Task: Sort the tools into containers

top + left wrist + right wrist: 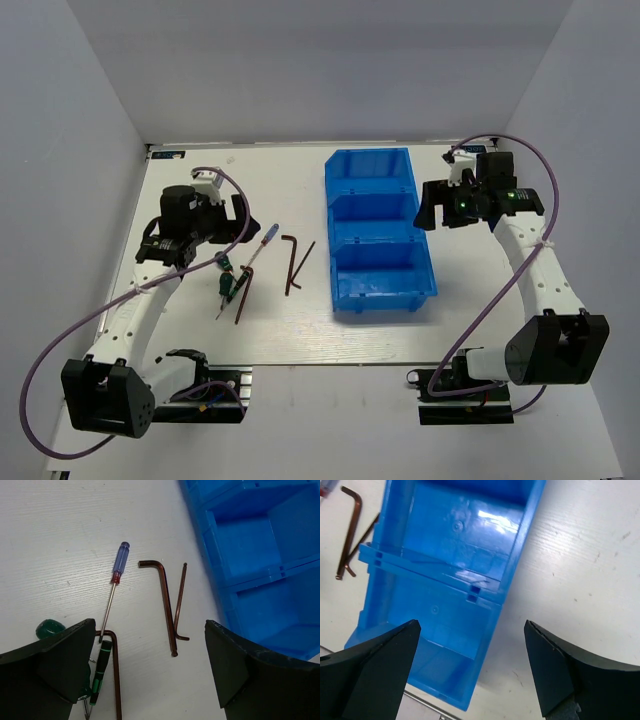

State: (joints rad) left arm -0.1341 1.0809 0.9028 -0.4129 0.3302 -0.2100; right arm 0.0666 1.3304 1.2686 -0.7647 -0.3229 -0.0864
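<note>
While the tools [291, 262] all lie loose on the desk [200, 165] left of the blue bin [328, 200], whose compartments look bare, we judge the sorting not yet begun. Our left pincer [150, 625] hangs spread wide, holding nothing, above two hex keys [165, 595] and the blue-handled screwdriver [120, 560], presumably to choose one. A green-handled screwdriver [100, 666] and a third hex key [116, 675] lie close together near its finger, which may hamper a clean grab. Our right pincer [471, 625], likewise spread and bare, hovers by the bin's right wall.
</note>
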